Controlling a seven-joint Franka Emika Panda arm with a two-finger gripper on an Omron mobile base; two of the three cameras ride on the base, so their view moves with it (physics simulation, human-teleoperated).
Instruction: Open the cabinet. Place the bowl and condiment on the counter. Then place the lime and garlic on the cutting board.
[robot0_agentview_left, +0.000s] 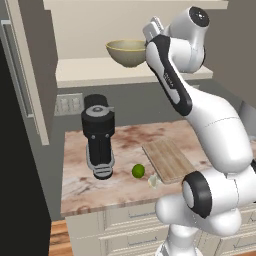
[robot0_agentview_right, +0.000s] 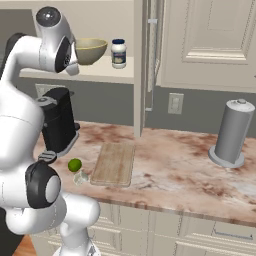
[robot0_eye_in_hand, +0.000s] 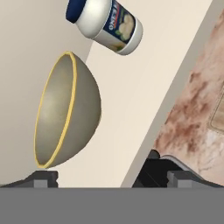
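On the lower shelf of the open cabinet (robot0_agentview_right: 100, 75) stands the bowl (robot0_agentview_right: 90, 50), upright with its wide mouth facing up, near the shelf's front edge. The condiment (robot0_agentview_right: 118, 53) stands upright just beside it, toward the cabinet's dividing post, lid on top and long axis vertical. In the rolled hand view the bowl (robot0_eye_in_hand: 65, 111) appears turned on its side with its yellow rim to the left, and the jar (robot0_eye_in_hand: 106, 24) lies slantwise above it; the two are apart, not touching.

The gripper (robot0_eye_in_hand: 111, 177) hangs in front of the bowl with its jaws spread wide and nothing between them; one dark fingertip (robot0_eye_in_hand: 43, 178) shows under the bowl's rim and the other off to the right, neither touching it.

Below, on the counter (robot0_agentview_right: 190, 160), the cutting board (robot0_agentview_right: 114, 163) lies flat with its long axis running from front to back, grain along that length. The lime (robot0_agentview_right: 74, 164) sits on the marble just off the board's near left corner, and the garlic (robot0_agentview_right: 81, 177) lies close in front of the lime, near the counter's front edge. A black coffee machine (robot0_agentview_left: 99, 135) stands to the left, and a grey cylinder on a round base (robot0_agentview_right: 231, 132) stands well off to the right.
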